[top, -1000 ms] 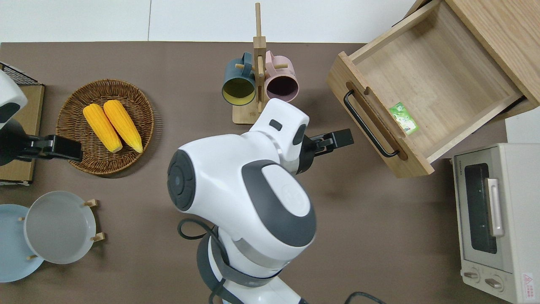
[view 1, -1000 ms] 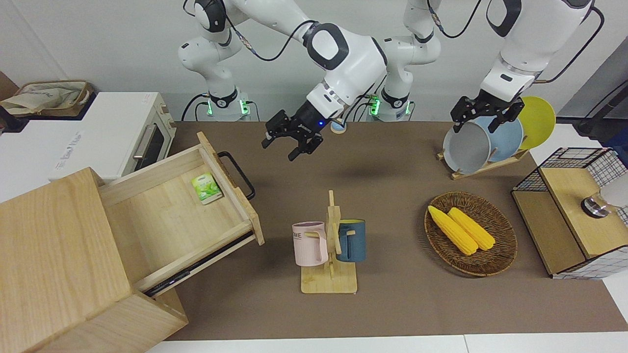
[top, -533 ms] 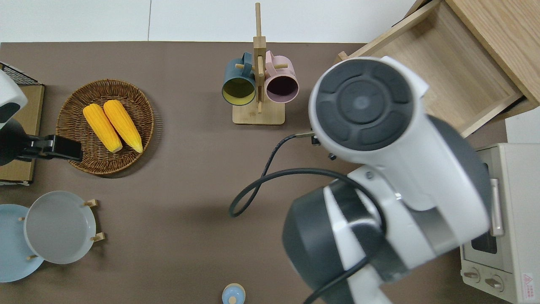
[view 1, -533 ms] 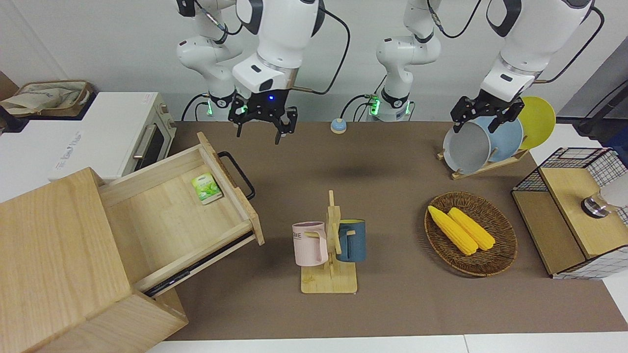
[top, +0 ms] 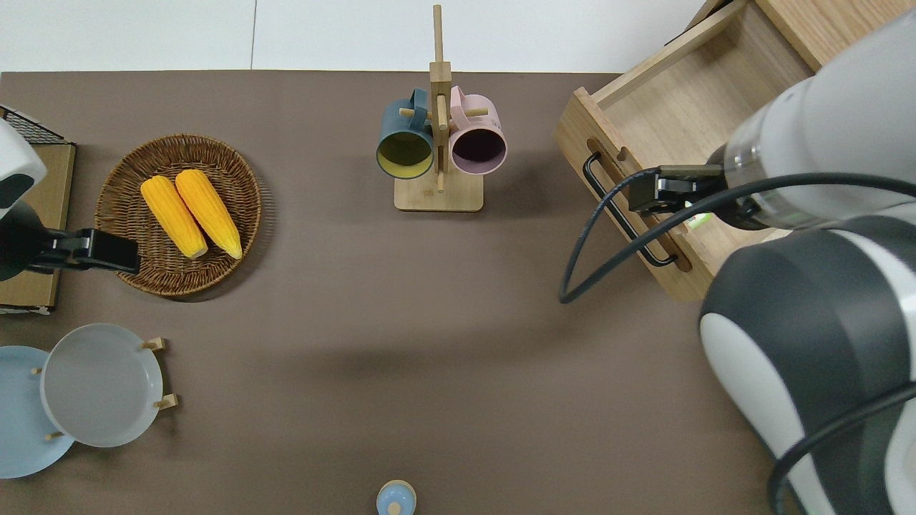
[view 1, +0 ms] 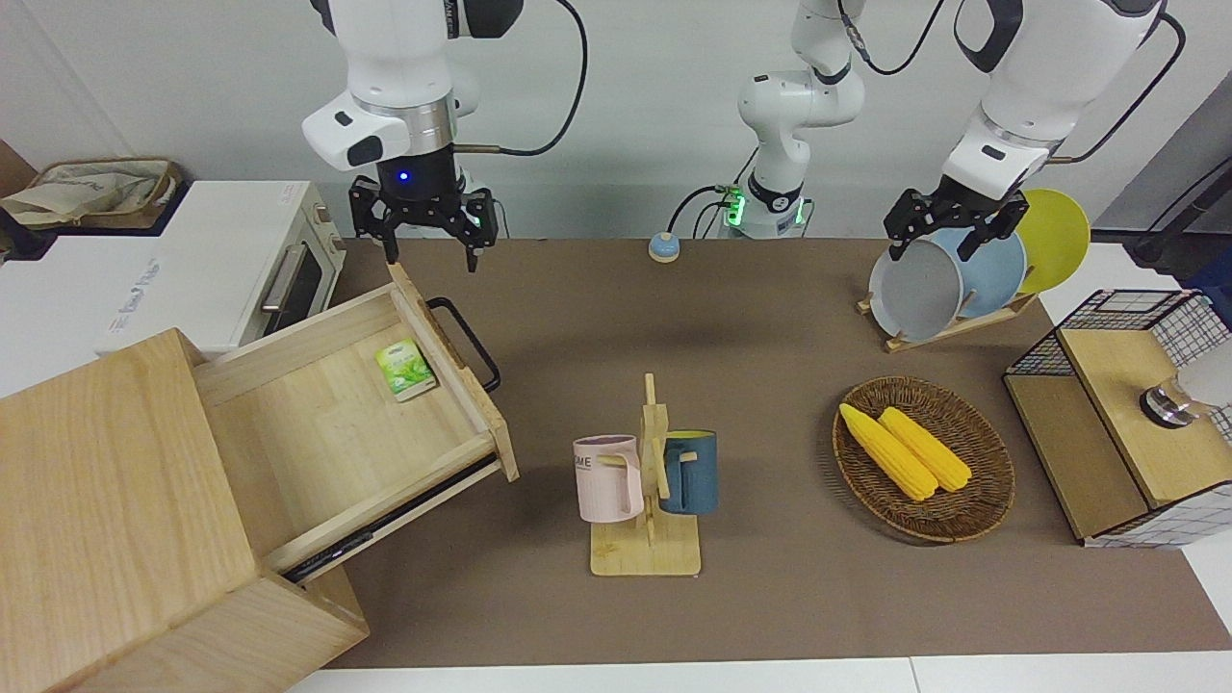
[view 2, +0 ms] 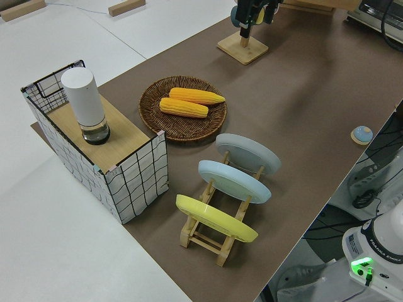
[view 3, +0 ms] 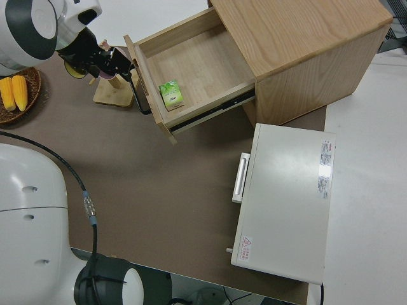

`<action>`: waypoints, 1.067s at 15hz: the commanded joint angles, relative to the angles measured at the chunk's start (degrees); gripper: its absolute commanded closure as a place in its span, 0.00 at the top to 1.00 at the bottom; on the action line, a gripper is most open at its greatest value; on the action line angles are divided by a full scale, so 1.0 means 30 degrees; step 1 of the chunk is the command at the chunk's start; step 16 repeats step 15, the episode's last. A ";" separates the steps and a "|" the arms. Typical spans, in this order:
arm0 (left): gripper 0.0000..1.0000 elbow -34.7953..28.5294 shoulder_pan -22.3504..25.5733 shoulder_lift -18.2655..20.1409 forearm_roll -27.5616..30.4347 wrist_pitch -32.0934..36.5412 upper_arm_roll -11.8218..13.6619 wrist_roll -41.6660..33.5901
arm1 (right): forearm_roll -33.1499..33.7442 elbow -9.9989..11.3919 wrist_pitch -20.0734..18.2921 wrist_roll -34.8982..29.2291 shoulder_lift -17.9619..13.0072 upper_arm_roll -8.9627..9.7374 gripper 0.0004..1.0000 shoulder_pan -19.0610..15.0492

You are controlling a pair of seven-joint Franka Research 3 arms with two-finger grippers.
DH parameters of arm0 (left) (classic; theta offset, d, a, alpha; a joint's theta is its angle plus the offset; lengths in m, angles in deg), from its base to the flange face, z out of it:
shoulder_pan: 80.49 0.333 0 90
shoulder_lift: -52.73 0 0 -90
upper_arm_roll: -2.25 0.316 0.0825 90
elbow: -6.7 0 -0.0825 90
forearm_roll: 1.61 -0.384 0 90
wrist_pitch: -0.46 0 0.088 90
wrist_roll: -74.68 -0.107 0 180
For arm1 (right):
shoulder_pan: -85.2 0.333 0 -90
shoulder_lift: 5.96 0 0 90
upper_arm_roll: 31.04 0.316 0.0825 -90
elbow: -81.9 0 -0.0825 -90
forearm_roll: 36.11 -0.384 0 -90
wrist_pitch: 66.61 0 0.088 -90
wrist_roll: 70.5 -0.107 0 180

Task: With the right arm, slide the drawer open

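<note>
- The drawer [view 1: 346, 414] stands pulled well out of its pale wood box [view 1: 115, 520] at the right arm's end of the bench [view 1: 770, 597]; its black bar handle [view 1: 467, 339] faces the open bench.
- A small green packet [view 1: 405, 369] lies on the drawer floor, just inside the front panel.
- I see the right end effector [view 1: 423, 252] up in the air with its fingers spread apart and gripping nothing; in the overhead view it sits over the drawer's front edge, by the handle.
- The white toaster oven [view 1: 241, 260] sits beside the box, nearer to the robots.
- A mug rack [view 1: 647, 500] holding a pink mug [view 1: 608, 478] and a blue mug [view 1: 689, 472] stands mid-bench.
- A wicker basket [view 1: 972, 520] carries two corn cobs [view 1: 905, 449].
- I keep the left arm parked; I see its end effector [view 1: 953, 236] with fingers apart.
</note>
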 commanded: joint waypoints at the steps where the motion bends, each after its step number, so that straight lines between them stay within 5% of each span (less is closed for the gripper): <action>1: 0.99 0.0496 0.0102 -0.0217 -0.0328 0.0375 -0.0132 -0.0186 | -0.1302 0.1817 0.0593 0.1360 -0.1191 0.0284 0.99 -0.1856; 6: 0.99 0.0496 0.0102 -0.0217 -0.0328 0.0375 -0.0132 -0.0186 | -0.1947 0.2813 0.1587 0.2915 -0.1542 0.0343 0.99 -0.3001; 9: 0.99 0.0467 0.0102 -0.0217 -0.0328 0.0375 -0.0132 -0.0186 | -0.3441 0.2844 0.1736 0.2916 -0.1368 0.0314 0.99 -0.3411; 16: 0.99 0.0496 0.0102 -0.0217 -0.0328 0.0375 -0.0132 -0.0186 | -0.1746 0.2844 0.1765 0.2770 -0.1192 0.0342 0.99 -0.3091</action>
